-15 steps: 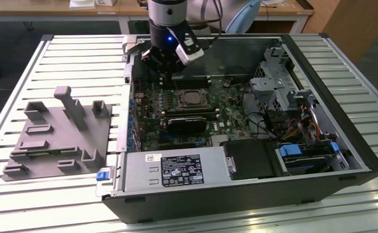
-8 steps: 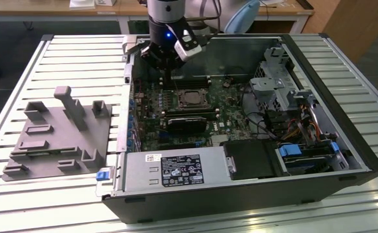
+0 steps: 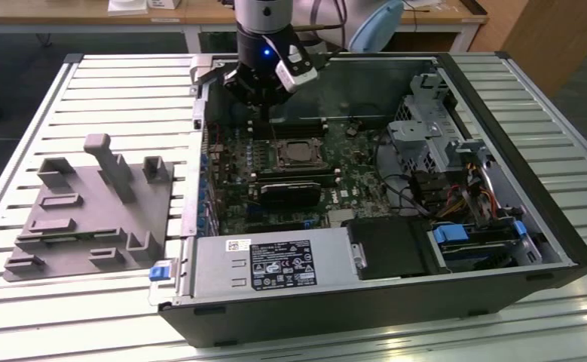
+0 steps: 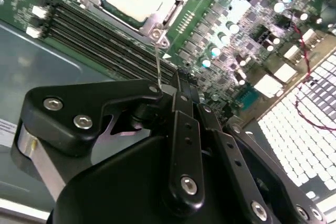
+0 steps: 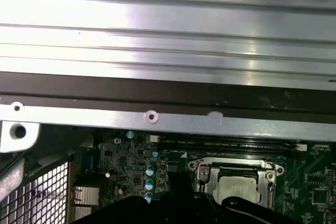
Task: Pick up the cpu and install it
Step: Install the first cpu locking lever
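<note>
Gripper (image 3: 263,113) at upper centre of the exterior view, hanging over the open computer case (image 3: 534,226) just behind the socket; its jaws are shut on nothing. Just below it, the cpu (image 3: 295,151) sits flat in the motherboard socket (image 3: 291,138), seemingly already seated, its pale top showing in both wrist views. Grey fixture plate (image 3: 82,219) lies on the slatted table (image 3: 534,90) at the exterior view's left.

An open computer case (image 3: 494,249) lies on a slatted table (image 3: 122,98), beside a grey fixture plate (image 3: 82,219).
</note>
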You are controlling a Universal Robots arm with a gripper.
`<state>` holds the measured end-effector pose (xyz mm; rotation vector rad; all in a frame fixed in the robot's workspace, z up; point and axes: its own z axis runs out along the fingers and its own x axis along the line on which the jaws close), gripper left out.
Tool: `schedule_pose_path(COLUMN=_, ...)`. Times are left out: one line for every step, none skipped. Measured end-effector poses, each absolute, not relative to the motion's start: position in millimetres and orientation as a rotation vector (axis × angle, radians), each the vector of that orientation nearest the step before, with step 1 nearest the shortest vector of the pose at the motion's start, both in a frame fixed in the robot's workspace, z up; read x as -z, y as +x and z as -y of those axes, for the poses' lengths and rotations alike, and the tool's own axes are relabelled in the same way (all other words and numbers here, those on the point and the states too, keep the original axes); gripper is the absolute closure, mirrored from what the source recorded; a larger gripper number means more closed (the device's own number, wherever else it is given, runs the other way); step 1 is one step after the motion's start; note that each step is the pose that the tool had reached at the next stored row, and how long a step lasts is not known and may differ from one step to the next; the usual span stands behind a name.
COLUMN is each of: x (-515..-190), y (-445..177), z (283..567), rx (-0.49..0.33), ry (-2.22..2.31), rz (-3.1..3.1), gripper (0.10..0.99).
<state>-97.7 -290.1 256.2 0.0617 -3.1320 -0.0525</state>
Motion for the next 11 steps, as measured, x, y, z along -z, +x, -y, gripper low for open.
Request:
schedule_pose_path(x=-256.1, y=-95.5, z=290.0, rx=0.052, ry=0.061, rz=3.132, gripper=0.98)
schedule_pose_path(x=-256.0, y=-93.2, z=290.0, rx=0.052, ry=0.06, rz=3.132, gripper=0.98)
schedule_pose_path(x=-255.9, y=-91.0, z=290.0, rx=0.052, ry=0.059, rz=3.132, gripper=0.98)
schedule_pose_path(x=-255.8, y=-88.5, z=290.0, rx=0.052, ry=0.058, rz=3.132, gripper=0.98)
schedule_pose_path(x=-255.7, y=-86.3, z=289.9, rx=0.052, ry=0.057, rz=3.132, gripper=0.98)
schedule_pose_path(x=-255.6, y=-84.0, z=289.9, rx=0.052, ry=0.056, rz=3.132, gripper=0.98)
schedule_pose_path(x=-255.5, y=-81.8, z=289.8, rx=0.052, ry=0.055, rz=3.132, gripper=0.98)
schedule_pose_path(x=-255.3, y=-79.6, z=289.9, rx=0.052, ry=0.054, rz=3.132, gripper=0.98)
schedule_pose_path(x=-255.2, y=-77.8, z=289.9, rx=0.052, ry=0.052, rz=3.132, gripper=0.98)
schedule_pose_path(x=-255.0, y=-76.4, z=289.9, rx=0.052, ry=0.049, rz=3.132, gripper=0.98)
schedule_pose_path(x=-254.9, y=-75.3, z=289.8, rx=0.052, ry=0.045, rz=3.132, gripper=0.98)
